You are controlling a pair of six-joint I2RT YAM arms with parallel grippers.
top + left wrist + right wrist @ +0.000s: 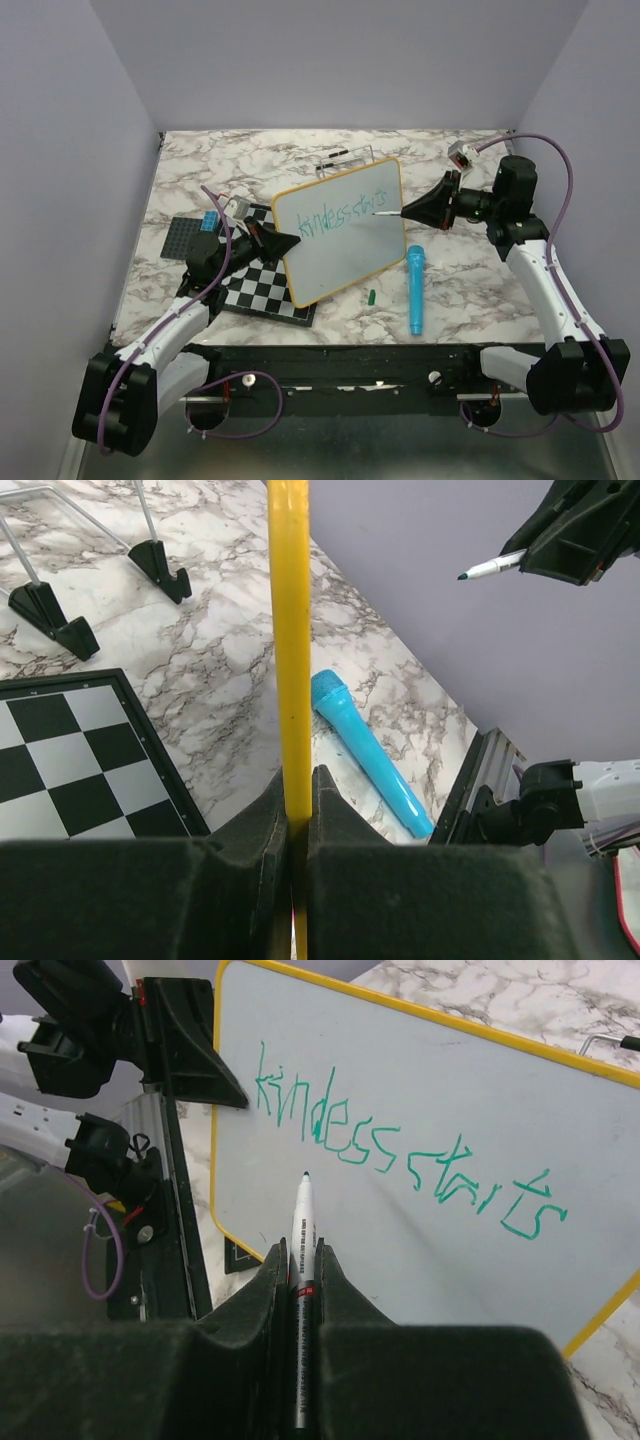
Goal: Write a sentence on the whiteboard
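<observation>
The whiteboard point(340, 250) has a yellow frame and is held up tilted over the table. My left gripper point(283, 243) is shut on its left edge. That edge shows as a yellow bar point(290, 630) between the left fingers point(330, 820). Green lettering point(345, 208) reads "kindess starts" in one line point(400, 1150). My right gripper point(405, 212) is shut on a white marker point(303, 1230). The marker points at the board face point(450, 1260); I cannot tell whether the tip touches. The marker also shows in the left wrist view point(490, 568).
A cyan toy microphone point(414, 290) lies right of the board, and a small green cap point(370, 297) lies in front of the board. A checkered board point(262, 290) lies under the board's left corner. A dark baseplate with a blue brick point(190, 235) lies at the left. A wire stand point(345, 158) stands behind.
</observation>
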